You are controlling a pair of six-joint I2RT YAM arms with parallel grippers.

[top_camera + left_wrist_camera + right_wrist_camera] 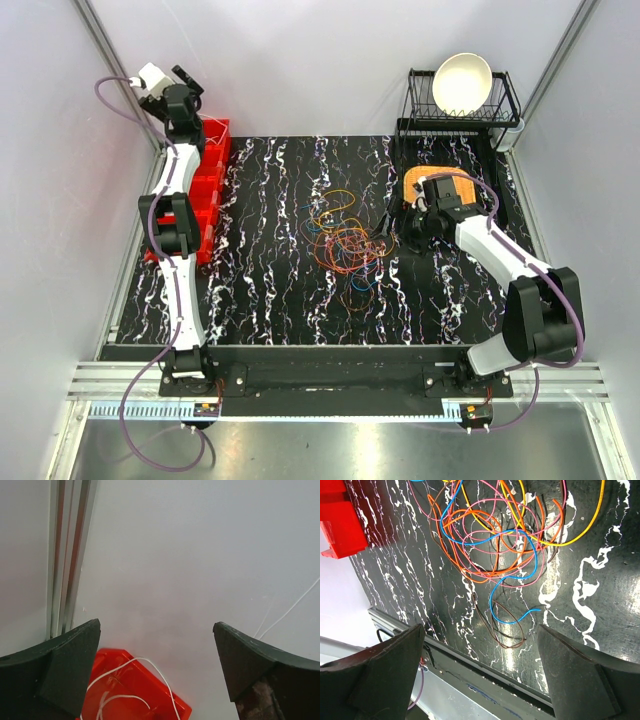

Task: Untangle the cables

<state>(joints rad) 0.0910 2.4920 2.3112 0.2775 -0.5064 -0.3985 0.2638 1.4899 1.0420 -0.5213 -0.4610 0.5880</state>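
The cables (343, 240) lie tangled in loose loops in the middle of the black marbled surface: orange, yellow, pink, blue and brown wires. The right wrist view shows the tangle (495, 540) close up, with a blue end and a brown loop trailing toward the front edge. My right gripper (393, 232) is open and empty, just right of the tangle; its jaws (480, 675) stand wide apart above the surface. My left gripper (185, 75) is open and empty, raised high at the back left, facing the white wall above a red bin (130, 690) that holds a white cable (150, 672).
Red bins (208, 185) stand along the left edge. A black dish rack (460, 115) with a white bowl (462, 82) stands at the back right. An orange thing (440, 185) lies under my right wrist. A metal rail (340, 355) runs along the front edge.
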